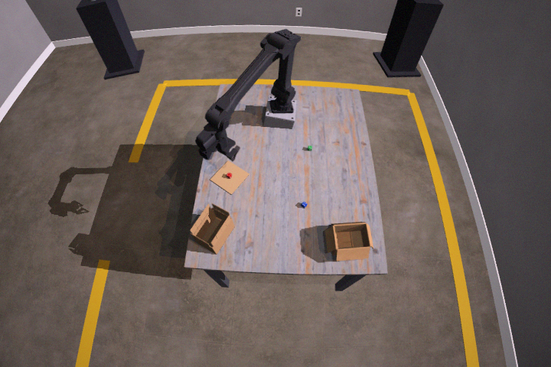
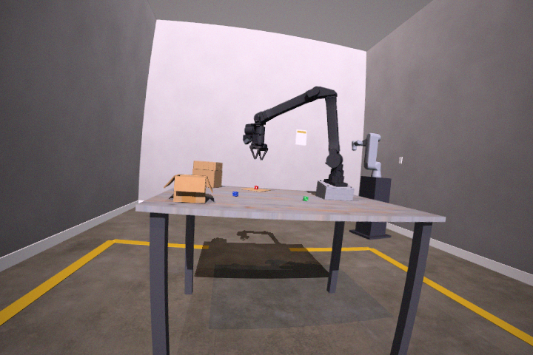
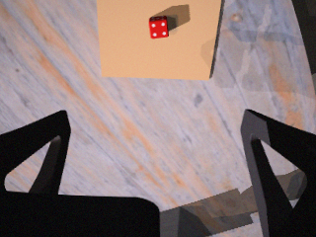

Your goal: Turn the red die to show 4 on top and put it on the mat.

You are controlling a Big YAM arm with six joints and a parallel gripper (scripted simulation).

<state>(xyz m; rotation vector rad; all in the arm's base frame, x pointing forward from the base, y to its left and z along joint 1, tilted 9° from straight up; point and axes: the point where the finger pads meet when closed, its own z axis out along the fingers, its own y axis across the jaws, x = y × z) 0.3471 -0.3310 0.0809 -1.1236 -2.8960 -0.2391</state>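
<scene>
The red die (image 3: 158,27) sits flat near the middle of the tan mat, with four white pips on its top face. It also shows on the mat in the top view (image 1: 229,175) and in the exterior view (image 2: 255,187). My gripper (image 1: 219,151) hangs well above the table, behind the mat, open and empty; it also shows in the exterior view (image 2: 258,154). Both dark fingers frame the wrist view (image 3: 158,152). The green die (image 1: 309,147) and the blue die (image 1: 303,204) lie on the bare table, far from the mat.
An open cardboard box (image 1: 212,227) stands upright, turned at an angle, near the table's front left. A second open box (image 1: 350,240) stands at the front right. The arm's base (image 1: 279,115) stands at the back middle of the table.
</scene>
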